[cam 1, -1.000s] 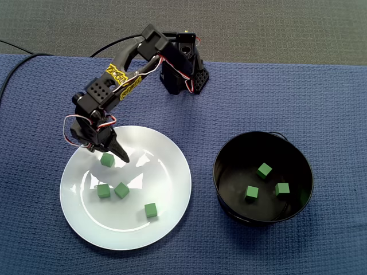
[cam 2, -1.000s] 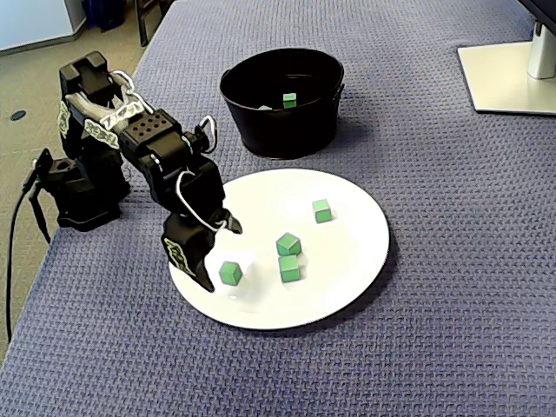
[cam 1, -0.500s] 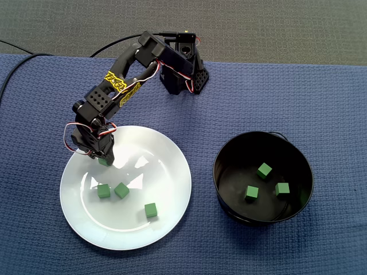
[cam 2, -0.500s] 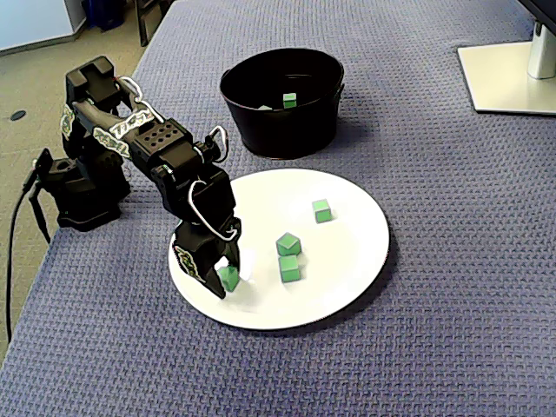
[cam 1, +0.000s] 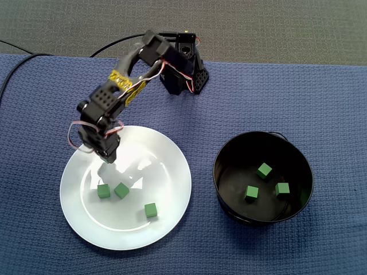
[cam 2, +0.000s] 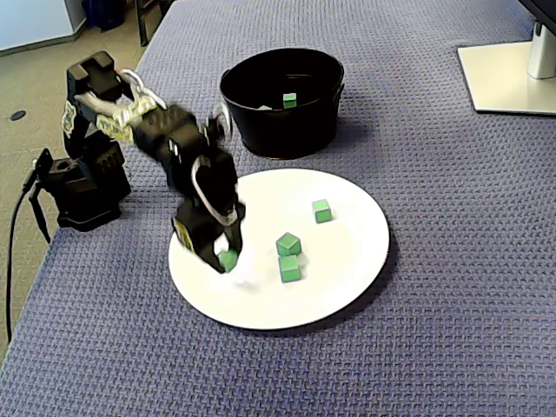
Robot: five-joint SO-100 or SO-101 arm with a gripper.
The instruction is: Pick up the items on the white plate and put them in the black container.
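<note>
My gripper (cam 1: 109, 158) hangs over the upper left part of the white plate (cam 1: 175, 192), pointing down. In the other fixed view my gripper (cam 2: 226, 261) is shut on a small green cube (cam 2: 228, 259), close above the plate (cam 2: 352, 252). From above the arm hides that cube. Three more green cubes lie on the plate (cam 1: 103, 191) (cam 1: 121, 189) (cam 1: 151, 209). The black container (cam 1: 225, 197) stands right of the plate and holds three green cubes (cam 1: 264, 169) (cam 1: 251, 192) (cam 1: 281, 188).
The arm's base (cam 1: 184, 67) stands at the back edge of a blue woven cloth (cam 1: 287, 97). A grey monitor stand (cam 2: 508, 74) sits at the far corner beyond the container (cam 2: 282, 122). A cable runs off past the base.
The jaws have shut on the cube they stood over a second ago. The arm has since swung slightly and looks blurred with motion. The other cubes have not moved.
</note>
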